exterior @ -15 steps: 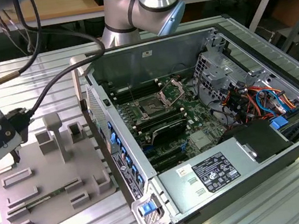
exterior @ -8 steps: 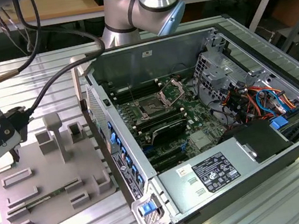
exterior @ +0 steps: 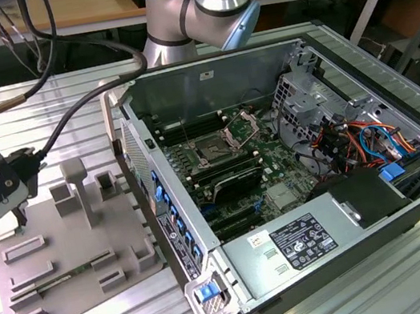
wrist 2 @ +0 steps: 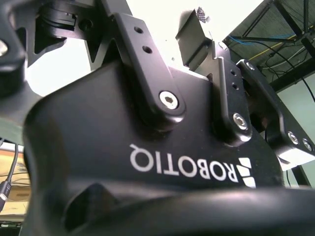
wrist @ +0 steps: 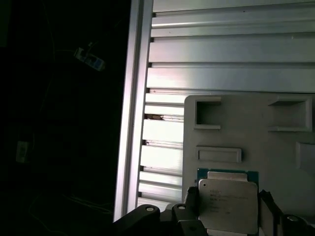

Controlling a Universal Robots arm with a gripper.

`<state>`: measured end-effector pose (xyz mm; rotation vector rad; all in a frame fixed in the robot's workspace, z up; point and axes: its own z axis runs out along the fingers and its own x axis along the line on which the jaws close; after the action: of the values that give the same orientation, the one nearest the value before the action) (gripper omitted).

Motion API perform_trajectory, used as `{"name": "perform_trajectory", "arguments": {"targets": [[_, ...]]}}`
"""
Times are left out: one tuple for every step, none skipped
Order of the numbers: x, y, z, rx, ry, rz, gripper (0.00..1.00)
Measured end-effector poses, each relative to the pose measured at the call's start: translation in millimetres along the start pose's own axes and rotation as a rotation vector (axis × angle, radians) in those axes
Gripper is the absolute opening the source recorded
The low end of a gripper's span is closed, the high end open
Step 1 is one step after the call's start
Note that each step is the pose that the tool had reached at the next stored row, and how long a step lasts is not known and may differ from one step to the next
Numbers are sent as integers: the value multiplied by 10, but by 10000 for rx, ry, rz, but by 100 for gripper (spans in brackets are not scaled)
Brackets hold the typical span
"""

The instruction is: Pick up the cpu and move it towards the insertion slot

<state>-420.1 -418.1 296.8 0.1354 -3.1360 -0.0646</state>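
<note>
First wrist view: the black gripper straddles the square silver-topped cpu on the grey plastic fixture; whether it pinches cannot be told. Likely light, stiff and delicate, so opposite edges suit holding.

The cpu has a silvery, shiny metal top on a green board; the fixture is matt grey plastic; the worktop is ribbed satin metal; the computer case is dull grey sheet metal
</note>
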Motion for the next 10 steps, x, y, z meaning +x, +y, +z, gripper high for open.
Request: {"name": "perform_trajectory", "arguments": {"targets": [[0, 0, -3, 0, 1, 0, 55], [0, 0, -6, 0, 0, 0, 55], [0, 0, -9, 0, 1, 0, 55], [0, 0, -14, 0, 1, 0, 55], [0, 1, -17, 0, 1, 0, 55], [0, 1, -21, 0, 0, 0, 55], [0, 1, -26, 0, 1, 0, 55], [0, 1, -29, 0, 0, 0, 55], [0, 1, -32, 0, 0, 0, 55], [0, 1, -37, 0, 1, 0, 55]]}}
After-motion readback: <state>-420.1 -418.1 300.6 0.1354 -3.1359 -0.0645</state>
